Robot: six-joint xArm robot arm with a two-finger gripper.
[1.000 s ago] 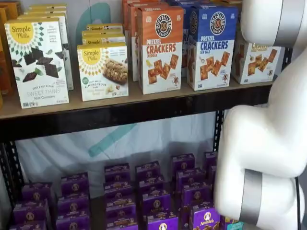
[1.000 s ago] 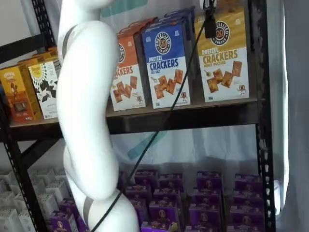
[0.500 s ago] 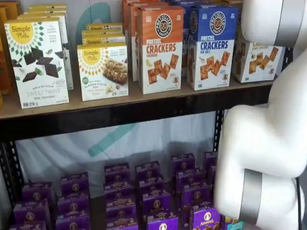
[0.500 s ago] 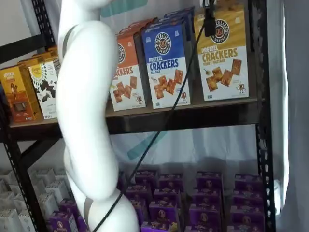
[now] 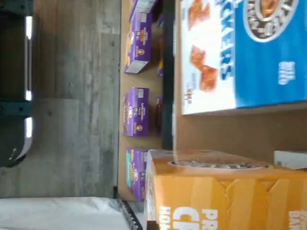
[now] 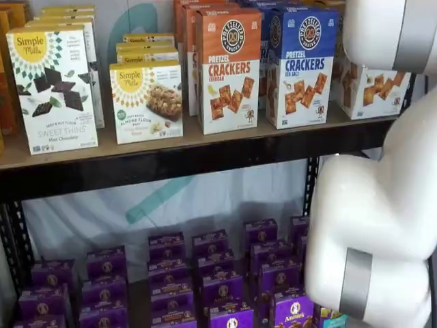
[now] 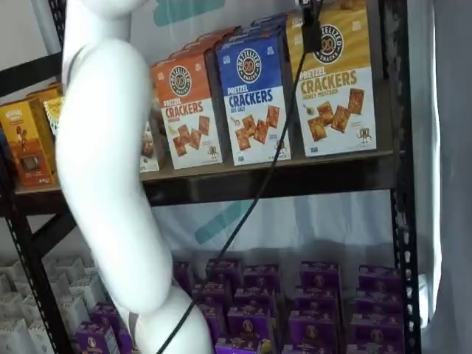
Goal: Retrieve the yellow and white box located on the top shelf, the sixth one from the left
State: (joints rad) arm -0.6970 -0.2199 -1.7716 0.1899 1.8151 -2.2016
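Shelf view first: the gripper (image 7: 313, 29) shows only as a short black finger hanging from the upper edge, with a black cable (image 7: 258, 192) trailing down from it. Only one finger is visible, so I cannot tell whether the jaws stand apart or are closed on anything.

Directly behind and below that finger stands the yellow and white cardboard pretzel-cracker box (image 7: 333, 88). It leans slightly, and its base sits on or perhaps just above the long tan wooden top shelf with the dark front rail (image 7: 295, 173); the angle is too poor to be sure. In the wrist view the box's yellow top (image 5: 225, 191) fills the near foreground. In a shelf view only its white lower part (image 6: 374, 85) shows past the white robot arm (image 6: 375, 225).

Just beside the finger, on its left, stands the blue and white pretzel-cracker box (image 7: 254, 96), and beyond that the orange and white one (image 7: 184, 110). Further off along the same board are white Simple Mills boxes with yellow sunbursts (image 6: 51, 89). Well below the gripper, rows of small purple boxes (image 7: 317, 295) fill the lower level.
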